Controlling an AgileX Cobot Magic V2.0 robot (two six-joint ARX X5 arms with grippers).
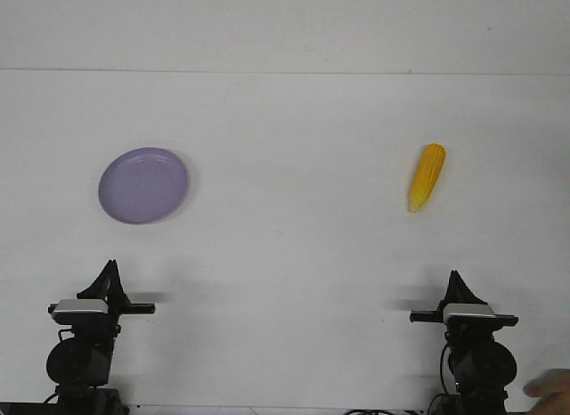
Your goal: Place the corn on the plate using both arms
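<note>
Two claws, left (110, 271) and right (456, 280), sit near the table (294, 255) edge, both shut, the corn (427, 176) well right of the plate (143, 184), no writing visible.

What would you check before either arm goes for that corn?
1. Corn free to grab, nothing touching it: ok.
2. Plate has room for it, nothing on it: ok.
3. Right end effector is on the corn's side: ok.
4. Left end effector is on the plate's side: ok.
5. End effectors open: not ok, both are shut.
6. Work area free of people: not ok, something like a hand shows at the lower right edge.
</note>
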